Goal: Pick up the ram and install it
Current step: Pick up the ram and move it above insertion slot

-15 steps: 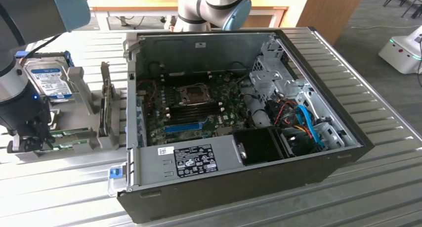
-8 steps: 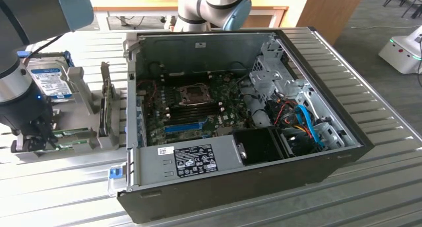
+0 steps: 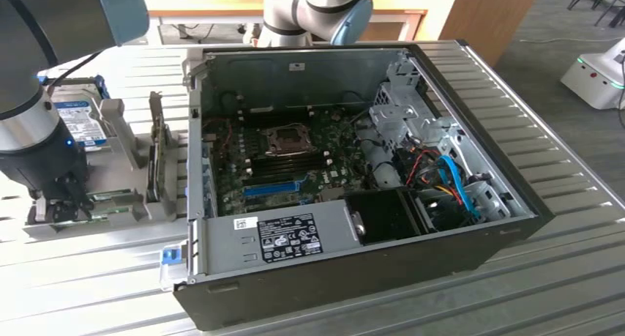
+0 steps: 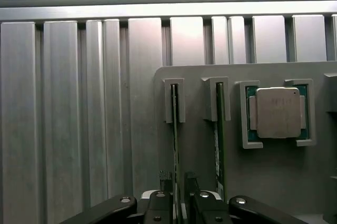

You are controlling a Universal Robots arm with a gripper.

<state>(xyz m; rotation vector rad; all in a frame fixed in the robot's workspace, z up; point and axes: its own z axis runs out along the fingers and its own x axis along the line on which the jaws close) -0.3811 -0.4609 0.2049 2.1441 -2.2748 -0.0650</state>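
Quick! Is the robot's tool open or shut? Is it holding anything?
Tool: open, holding nothing; its fingers sit on either side of the long, thin green ram stick standing on edge in the flat grey holder.

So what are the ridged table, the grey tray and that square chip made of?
Table: likely aluminium, brushed silvery sheen, extruded grooves. Holder tray: matte grey, probably plastic, no glare. Processor: dull silvery metal lid on green board.
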